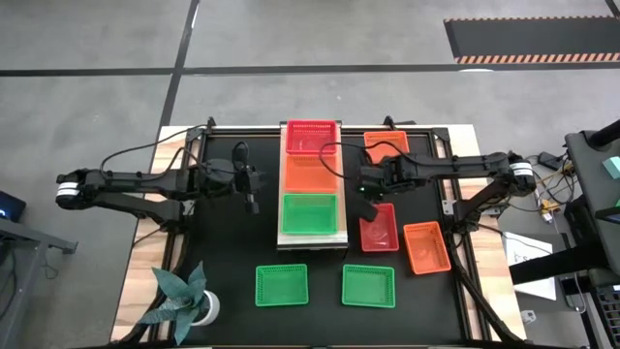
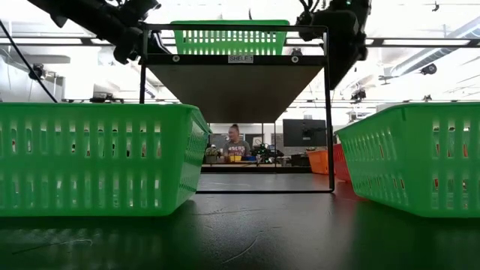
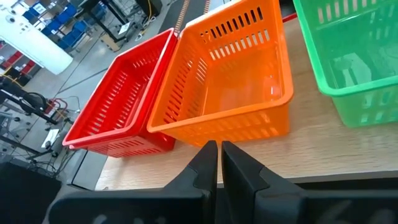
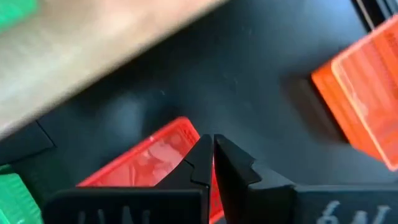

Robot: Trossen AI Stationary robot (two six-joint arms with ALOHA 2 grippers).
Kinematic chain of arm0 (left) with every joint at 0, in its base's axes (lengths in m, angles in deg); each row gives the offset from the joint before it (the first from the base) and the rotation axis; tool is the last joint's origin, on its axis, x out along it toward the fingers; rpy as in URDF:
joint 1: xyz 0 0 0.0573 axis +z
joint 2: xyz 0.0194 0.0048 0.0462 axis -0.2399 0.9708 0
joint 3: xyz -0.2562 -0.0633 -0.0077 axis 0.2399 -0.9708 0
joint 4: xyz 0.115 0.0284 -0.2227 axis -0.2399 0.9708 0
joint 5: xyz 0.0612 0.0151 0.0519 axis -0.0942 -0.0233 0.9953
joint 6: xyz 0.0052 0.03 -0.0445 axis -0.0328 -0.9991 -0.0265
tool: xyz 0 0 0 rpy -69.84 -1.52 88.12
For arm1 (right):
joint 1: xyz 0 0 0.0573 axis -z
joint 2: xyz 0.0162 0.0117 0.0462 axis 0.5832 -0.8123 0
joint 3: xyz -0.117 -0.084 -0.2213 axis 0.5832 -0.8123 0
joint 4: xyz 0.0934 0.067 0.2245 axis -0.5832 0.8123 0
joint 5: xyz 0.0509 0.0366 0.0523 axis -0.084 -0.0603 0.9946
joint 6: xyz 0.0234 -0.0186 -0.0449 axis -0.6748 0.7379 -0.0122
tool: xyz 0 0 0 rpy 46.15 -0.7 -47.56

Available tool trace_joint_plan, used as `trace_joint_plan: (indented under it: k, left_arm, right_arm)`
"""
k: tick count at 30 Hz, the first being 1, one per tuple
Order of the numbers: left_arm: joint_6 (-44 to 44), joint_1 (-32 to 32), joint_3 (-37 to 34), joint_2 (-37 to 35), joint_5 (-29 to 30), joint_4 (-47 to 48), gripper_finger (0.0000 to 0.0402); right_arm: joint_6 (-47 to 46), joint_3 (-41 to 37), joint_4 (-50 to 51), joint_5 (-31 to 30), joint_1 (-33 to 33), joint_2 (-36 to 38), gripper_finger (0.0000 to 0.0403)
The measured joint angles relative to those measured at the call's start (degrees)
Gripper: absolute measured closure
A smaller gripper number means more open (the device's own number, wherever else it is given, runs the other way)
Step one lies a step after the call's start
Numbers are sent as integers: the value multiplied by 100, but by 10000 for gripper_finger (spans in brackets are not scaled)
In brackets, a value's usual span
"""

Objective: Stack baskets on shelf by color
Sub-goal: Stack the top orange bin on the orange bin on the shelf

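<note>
We list: one small potted plant with spiky grey-green leaves in a white pot (image 1: pixel 181 297), at the black tabletop's (image 1: pixel 232 242) near left corner. One black-and-orange striped floor mat (image 1: pixel 531 41) well beyond it. In the room behind, a seated person (image 2: pixel 236 142) beside a dark monitor (image 2: pixel 304 132).

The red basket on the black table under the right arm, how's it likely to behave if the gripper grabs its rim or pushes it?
The red basket looks like thin slotted plastic, so probably light. Empty on the smooth black tabletop, it would likely slide rather than tip. Gripped by one rim, it may tilt and flex slightly.
</note>
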Motion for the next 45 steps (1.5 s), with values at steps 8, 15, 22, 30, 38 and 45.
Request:
trace_joint_plan:
  k: [8,15,22,30,38,45]
  left_arm:
    - [-7,-2,0,2,0,0,395]
    - [-13,-2,0,0,0,-2,395]
    - [-63,-2,0,-7,2,-4,395]
    - [-68,-2,0,-7,2,-5,395]
    - [-68,-2,0,-7,2,-4,395]
    - [-68,-2,0,-7,2,-6,395]
  right_arm:
    - [338,-463,-22,-4,177,149,394]
    - [1636,-951,-850,-4,1087,467,394]
    - [3192,-1725,-2219,248,2194,809,393]
    - [3836,-2325,-3399,1036,3049,819,339]
    - [4714,-2728,-3512,1051,3348,815,256]
    - [4794,-3190,-4059,829,3576,815,232]
